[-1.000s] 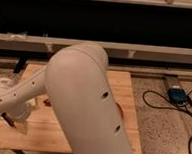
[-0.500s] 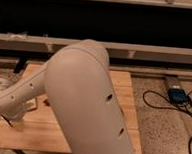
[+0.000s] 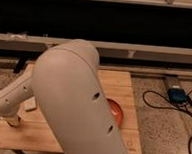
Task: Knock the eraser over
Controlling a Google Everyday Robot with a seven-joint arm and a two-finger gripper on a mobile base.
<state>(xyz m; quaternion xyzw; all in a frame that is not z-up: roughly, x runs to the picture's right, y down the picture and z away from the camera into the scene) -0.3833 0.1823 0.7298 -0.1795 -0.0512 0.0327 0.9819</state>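
My gripper (image 3: 11, 119) is low over the left front part of the wooden table (image 3: 124, 83), at the end of the pale forearm that comes in from the left edge. The large upper arm link (image 3: 77, 100) fills the middle of the view and hides much of the tabletop. The eraser does not show; it is hidden or out of view. A pale whitish flat block (image 3: 31, 105) lies on the table just right of and behind the gripper.
A red-orange round object (image 3: 115, 113) sits on the table's right part, half hidden by the arm. A blue box with black cables (image 3: 177, 94) lies on the floor at right. A dark bench or shelf runs behind the table.
The forearm has moved slightly to the left and the upper arm link has shifted a little. The gripper has moved to the left and slightly up.
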